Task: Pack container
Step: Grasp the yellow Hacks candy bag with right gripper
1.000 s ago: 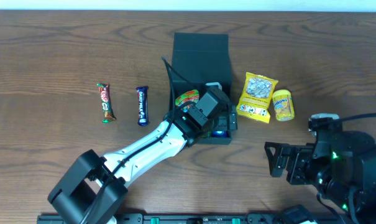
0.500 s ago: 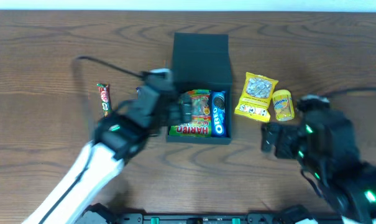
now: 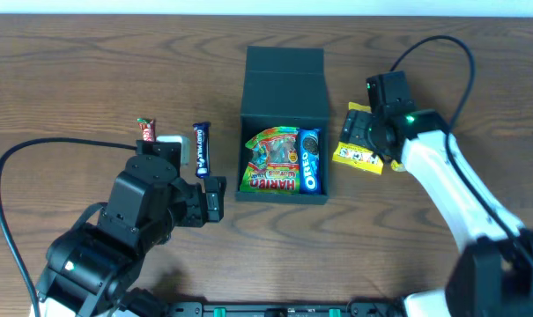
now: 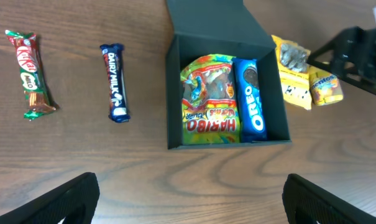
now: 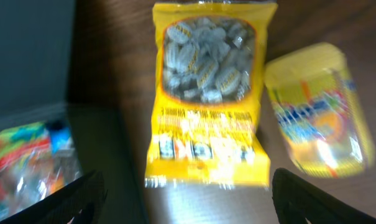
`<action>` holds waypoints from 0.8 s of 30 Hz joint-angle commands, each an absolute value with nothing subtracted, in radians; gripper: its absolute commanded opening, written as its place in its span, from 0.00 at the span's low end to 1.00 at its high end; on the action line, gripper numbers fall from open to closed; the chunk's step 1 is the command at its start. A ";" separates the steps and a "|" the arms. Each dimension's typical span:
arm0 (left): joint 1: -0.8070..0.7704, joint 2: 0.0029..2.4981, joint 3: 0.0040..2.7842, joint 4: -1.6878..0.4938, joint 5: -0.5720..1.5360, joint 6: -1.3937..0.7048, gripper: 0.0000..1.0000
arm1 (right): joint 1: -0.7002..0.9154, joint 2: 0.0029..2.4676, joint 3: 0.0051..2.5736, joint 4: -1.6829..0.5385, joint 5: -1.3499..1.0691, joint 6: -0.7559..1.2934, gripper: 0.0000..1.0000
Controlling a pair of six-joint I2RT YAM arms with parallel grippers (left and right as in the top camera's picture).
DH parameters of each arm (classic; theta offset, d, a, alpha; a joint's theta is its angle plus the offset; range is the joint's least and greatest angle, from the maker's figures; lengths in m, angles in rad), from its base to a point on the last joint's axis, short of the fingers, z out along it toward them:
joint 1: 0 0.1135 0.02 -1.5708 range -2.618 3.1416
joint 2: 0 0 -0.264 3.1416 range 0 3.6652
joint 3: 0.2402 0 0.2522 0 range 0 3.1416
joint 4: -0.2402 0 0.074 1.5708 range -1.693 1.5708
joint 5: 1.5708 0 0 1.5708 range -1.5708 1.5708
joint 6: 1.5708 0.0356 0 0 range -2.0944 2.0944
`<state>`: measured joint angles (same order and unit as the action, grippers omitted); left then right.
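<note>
- The container [image 3: 284, 88] sits mid-desk, lid up, with a Haribo bag [image 3: 273, 160] and an Oreo pack [image 3: 308, 163] inside.
- A red bar [image 3: 149, 145] and a blue bar [image 3: 202, 150] at its left, and a yellow sweet bag [image 5: 209, 93] and yellow tub [image 5: 315, 118] at its right, look unpacked.
- The right gripper [image 3: 363, 134] hovers over the sweet bag, the left gripper [image 3: 213, 198] by the container's front corner; both jaws are spread and empty.

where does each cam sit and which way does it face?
Overhead: above table, straight down; left gripper and right gripper show.
Left wrist: looks down at the container and two chocolate bars; own fingertips at bottom corners.
Right wrist: close over yellow bag and yellow tub; own fingertips at bottom corners.
Shared: all see container and yellow bag.
</note>
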<state>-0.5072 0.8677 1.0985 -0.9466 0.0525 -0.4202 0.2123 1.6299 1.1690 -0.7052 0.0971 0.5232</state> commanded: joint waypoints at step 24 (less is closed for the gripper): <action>-0.503 0.869 1.108 -0.968 0.048 -0.388 0.95 | 0.192 1.948 1.178 -0.581 0.157 0.590 0.42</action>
<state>-0.5072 0.8677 1.0985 -0.9653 0.0521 -0.4095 0.2001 1.9205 1.1778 -0.5606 0.1776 0.5766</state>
